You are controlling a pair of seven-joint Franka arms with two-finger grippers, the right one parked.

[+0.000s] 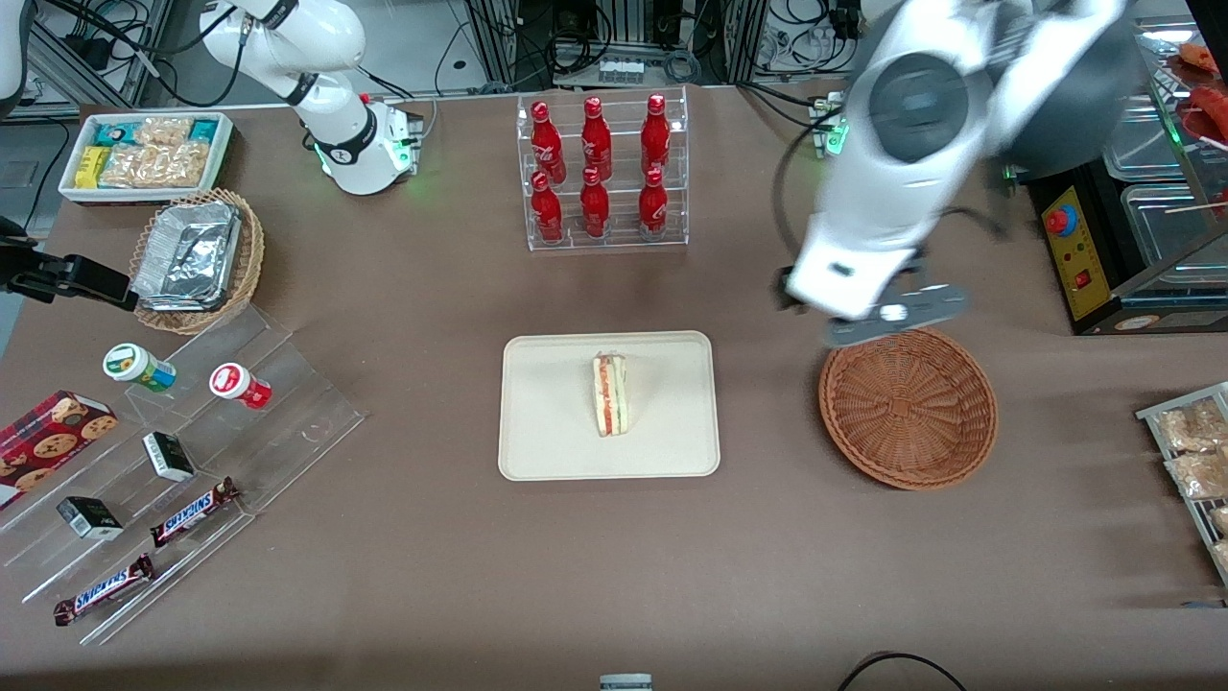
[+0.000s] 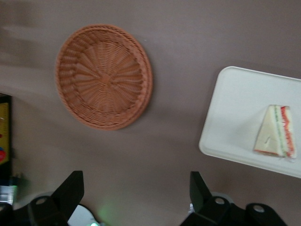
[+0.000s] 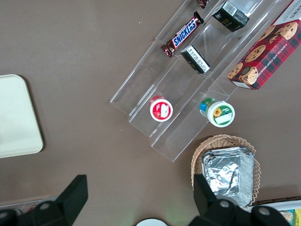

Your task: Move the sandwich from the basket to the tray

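Your sandwich (image 1: 611,393) sat on the tray (image 1: 547,441) at mid-table, standing on one flat side with its red and green filling edge turned up. It lay near the tray's middle, clear of the rim. The basket (image 1: 908,408) stood on the bare table beside the tray, toward the working arm's end, well apart from it and holding nothing.

Your gripper (image 2: 136,190) hung in the air above the table, over the basket's edge farthest from the front camera, touching neither basket nor tray. Its jaws stood wide apart, and the wrist view showed only brown tabletop between the two dark fingers (image 2: 70,188). They had hold of nothing.

A clear rack of six red bottles (image 1: 600,168) stood farther from the front camera than the tray. Toward the parked arm's end lay a tan basket of foil containers (image 1: 197,259), a stepped clear stand with Snickers bars (image 1: 192,513) and a cookie box (image 1: 48,441)
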